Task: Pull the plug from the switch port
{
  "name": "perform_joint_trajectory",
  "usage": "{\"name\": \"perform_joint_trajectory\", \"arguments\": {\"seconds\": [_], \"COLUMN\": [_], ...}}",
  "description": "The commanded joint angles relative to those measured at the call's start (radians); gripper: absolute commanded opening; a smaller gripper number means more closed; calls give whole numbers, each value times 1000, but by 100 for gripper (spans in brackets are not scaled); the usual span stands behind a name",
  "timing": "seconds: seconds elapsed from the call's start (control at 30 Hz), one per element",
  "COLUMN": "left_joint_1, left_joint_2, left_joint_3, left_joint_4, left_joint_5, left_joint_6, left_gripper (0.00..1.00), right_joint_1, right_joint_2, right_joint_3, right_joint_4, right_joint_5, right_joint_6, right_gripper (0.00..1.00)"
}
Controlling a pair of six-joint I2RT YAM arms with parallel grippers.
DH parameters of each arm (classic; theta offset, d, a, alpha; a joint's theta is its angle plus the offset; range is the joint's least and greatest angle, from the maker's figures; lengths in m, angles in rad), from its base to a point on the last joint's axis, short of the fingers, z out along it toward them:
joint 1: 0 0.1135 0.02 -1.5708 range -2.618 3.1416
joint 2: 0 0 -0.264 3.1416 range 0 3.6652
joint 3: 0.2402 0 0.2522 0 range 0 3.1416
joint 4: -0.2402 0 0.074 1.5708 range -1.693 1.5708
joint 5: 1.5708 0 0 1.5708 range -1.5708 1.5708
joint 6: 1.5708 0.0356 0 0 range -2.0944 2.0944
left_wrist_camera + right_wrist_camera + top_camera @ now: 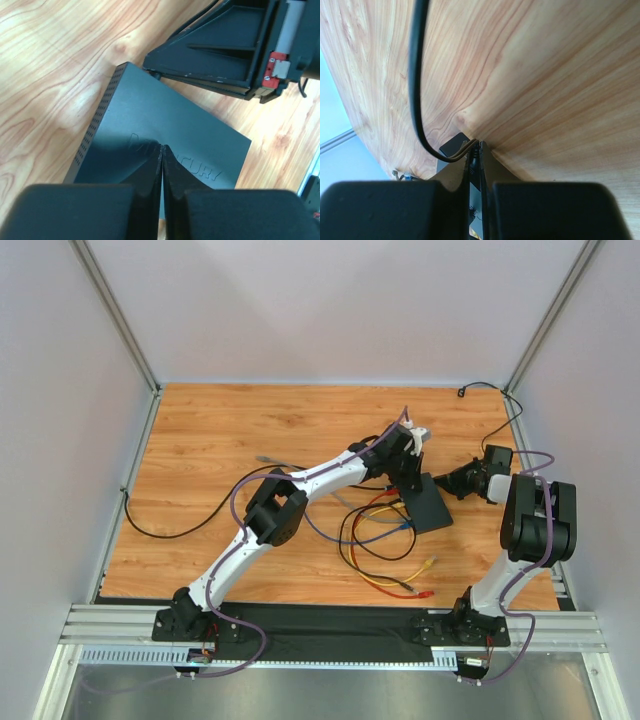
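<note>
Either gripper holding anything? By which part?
Left gripper: shut, empty, tips over the switch. Right gripper: shut, apparently pinching the black cord at its end beside the switch; plug itself hidden.

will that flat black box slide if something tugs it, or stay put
Probably slides: the flat black box looks thin and lies on a smooth tabletop. Unlikely to tip, lying flat. The shut left jaws above its lid could pin it.

From above, the box's (432, 508) ports are too small to tell. In the right wrist view the cord (415, 75) leaves the top edge and its end hides behind the fingers (497, 171).
</note>
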Motion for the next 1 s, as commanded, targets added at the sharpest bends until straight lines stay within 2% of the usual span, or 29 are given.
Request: {"name": "perform_joint_trajectory", "arguments": {"seconds": [0.0, 0.13, 0.27, 0.5, 0.73, 0.97], "left_joint_1": [-3, -6, -11, -13, -11, -25], "left_joint_2": [45, 11, 26, 37, 48, 73], "left_joint_3": [-27, -86, -35, 3, 32, 86], "left_joint_4": [-97, -112, -223, -292, -329, -367], "left_joint_5": [-68, -80, -89, -92, -111, -134], "left_joint_6": [-59, -102, -124, -167, -193, -159], "left_gripper": [3, 0, 0, 0, 0, 0], "right_joint_1": [3, 3, 3, 3, 20, 35], "right_joint_2": [-43, -29, -11, 6, -70, -97], "right_joint_3": [-8, 11, 38, 85, 50, 108], "right_joint_4": [12, 9, 4, -35, -45, -112], "right_joint_5": [-60, -49, -43, 9, 240, 367], "right_joint_6": [-23, -6, 20, 69, 235, 248], "right_gripper": [0, 0, 0, 0, 0, 0]}}
